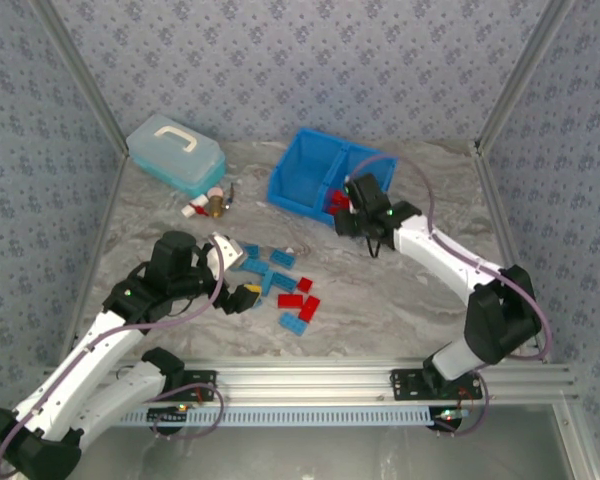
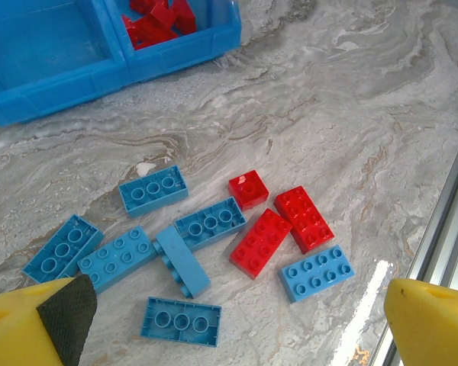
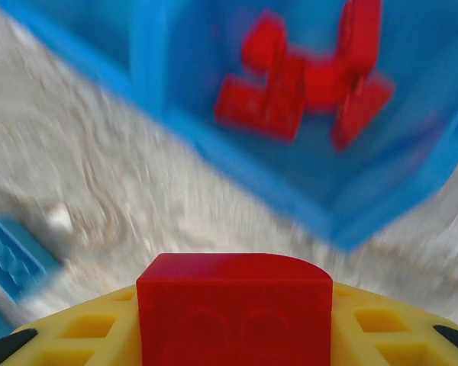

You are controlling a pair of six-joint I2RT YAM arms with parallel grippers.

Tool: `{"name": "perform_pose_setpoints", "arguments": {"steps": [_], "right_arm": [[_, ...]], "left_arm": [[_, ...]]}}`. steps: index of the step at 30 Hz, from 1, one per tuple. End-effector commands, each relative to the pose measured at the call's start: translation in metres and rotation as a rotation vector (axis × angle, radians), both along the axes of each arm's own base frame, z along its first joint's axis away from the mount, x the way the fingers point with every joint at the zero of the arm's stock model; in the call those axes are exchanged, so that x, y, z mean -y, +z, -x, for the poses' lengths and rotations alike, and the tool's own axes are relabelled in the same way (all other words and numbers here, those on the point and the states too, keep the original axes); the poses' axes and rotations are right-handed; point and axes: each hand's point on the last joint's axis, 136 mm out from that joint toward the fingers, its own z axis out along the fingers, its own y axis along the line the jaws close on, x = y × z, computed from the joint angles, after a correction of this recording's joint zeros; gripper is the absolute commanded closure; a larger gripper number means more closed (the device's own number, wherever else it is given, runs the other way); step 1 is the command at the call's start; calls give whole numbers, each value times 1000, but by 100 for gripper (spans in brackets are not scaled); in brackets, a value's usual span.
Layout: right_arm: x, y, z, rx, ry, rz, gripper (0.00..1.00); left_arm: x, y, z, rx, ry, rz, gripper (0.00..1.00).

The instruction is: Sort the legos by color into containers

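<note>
Right wrist view, blurred: the right pincer [image 3: 234,339] is closed on one red brick [image 3: 234,301], gripped across its sides near the fingertips. The blue bin [image 3: 313,206] lies just ahead, with red bricks [image 3: 298,84] lying in its right compartment. Likely failures from here: a release made too early would drop the brick on the table [image 3: 137,198] short of the bin wall; a brick clipping the rim could bounce out; a drift to the left would put red in the left compartment [image 2: 38,38], which lies bare and is presumably meant for blue. Left wrist view adds sharp detail: the left pincer [image 2: 248,324] gapes fully, holding nothing, above the loose pile [image 2: 210,223] of seven blue and three red bricks. Several of these touch, so a descent there could nudge neighbours or take two at once. Top external view adds the layout: both arms, the bin at the far side of the table, the pile well apart from it, and a pale lidded box [image 1: 175,152] to the left.
</note>
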Motion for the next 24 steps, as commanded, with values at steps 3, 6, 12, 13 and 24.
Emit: {"name": "perform_pose_setpoints", "arguments": {"steps": [3, 6, 12, 13, 24], "right_arm": [[12, 3, -66, 30, -48, 179, 51], [13, -12, -97, 10, -60, 206, 51], [20, -50, -114, -56, -80, 226, 51], [19, -57, -114, -67, -75, 220, 51], [9, -39, -104, -54, -27, 196, 25]], "left_arm": [[0, 3, 0, 2, 0, 15, 1], [-2, 4, 1, 12, 6, 16, 1], [-3, 6, 0, 23, 12, 14, 1], [-3, 5, 0, 20, 10, 12, 1], [-1, 2, -1, 8, 2, 6, 1]]}}
